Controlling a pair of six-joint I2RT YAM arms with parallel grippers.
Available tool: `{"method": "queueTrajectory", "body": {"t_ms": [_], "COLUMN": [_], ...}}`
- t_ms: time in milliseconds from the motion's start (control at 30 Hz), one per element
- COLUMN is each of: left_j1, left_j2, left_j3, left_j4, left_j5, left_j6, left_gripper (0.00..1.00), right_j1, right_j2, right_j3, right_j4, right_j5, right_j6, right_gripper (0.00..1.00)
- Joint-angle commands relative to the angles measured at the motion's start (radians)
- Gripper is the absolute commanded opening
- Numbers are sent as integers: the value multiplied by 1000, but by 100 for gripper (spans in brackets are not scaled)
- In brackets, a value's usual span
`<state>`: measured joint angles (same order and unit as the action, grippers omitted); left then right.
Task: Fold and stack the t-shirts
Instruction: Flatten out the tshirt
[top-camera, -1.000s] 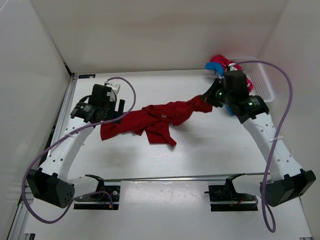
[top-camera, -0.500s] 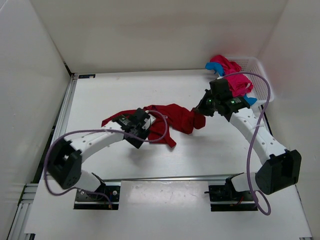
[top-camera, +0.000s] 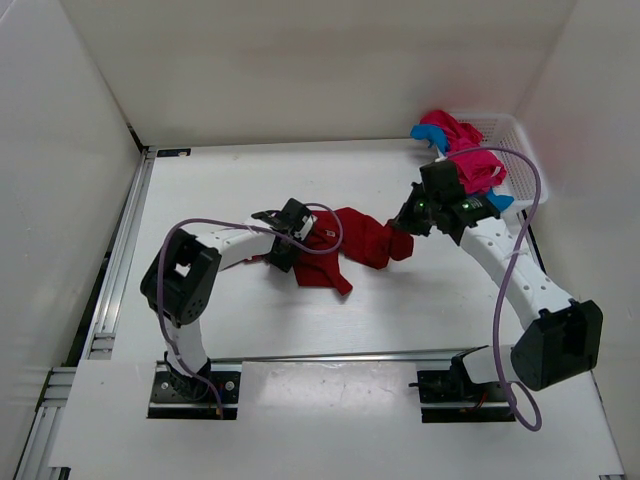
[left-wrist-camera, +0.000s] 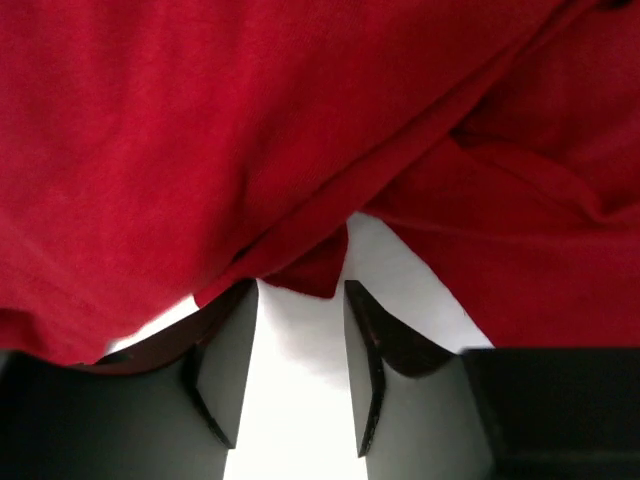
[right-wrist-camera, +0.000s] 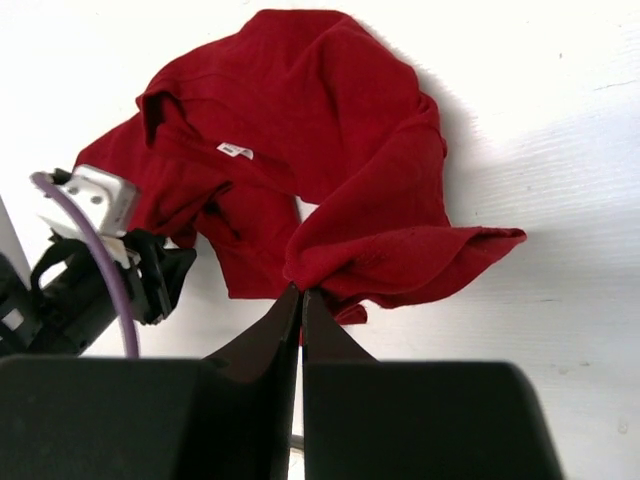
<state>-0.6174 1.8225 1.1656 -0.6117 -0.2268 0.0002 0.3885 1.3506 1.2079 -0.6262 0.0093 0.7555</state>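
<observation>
At your right claw (right-wrist-camera: 301, 291), the tips are clenched on a fold of the dark red t-shirt (right-wrist-camera: 300, 140), which lies bunched on the desk (top-camera: 420, 310). Your left claw (left-wrist-camera: 300, 288) stands part-open at its hem; whether it pinches cloth is unclear. Far right, the pink t-shirt (top-camera: 452, 128) and blue t-shirt (top-camera: 428, 136) hang over the basket (top-camera: 522, 140).

We get top view from high above near edge, facing down over whole table (top-camera: 220, 180). Left wrist view: pressed close against dark red shirt (left-wrist-camera: 300, 120). Right wrist view: farther back, angled down. All three share that shirt.
</observation>
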Motion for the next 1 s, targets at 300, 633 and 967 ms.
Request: {"method": "queueTrajectory", "body": {"t_ms": [300, 633, 967], "left_j1": [64, 85, 157], "left_j2": [84, -190, -726], "left_j3": [43, 14, 391], "left_j4": [32, -14, -436], "left_j5": [69, 129, 100], "left_j6": [0, 0, 0], "left_gripper": [23, 10, 10], "right_j1": [-51, -112, -160], "right_j2": [-70, -133, -336], "right_j3": [5, 74, 590], "right_j4": [2, -82, -244], "right_j5": [37, 84, 288], "right_j6": [-51, -122, -306], "right_gripper": [0, 0, 0]}}
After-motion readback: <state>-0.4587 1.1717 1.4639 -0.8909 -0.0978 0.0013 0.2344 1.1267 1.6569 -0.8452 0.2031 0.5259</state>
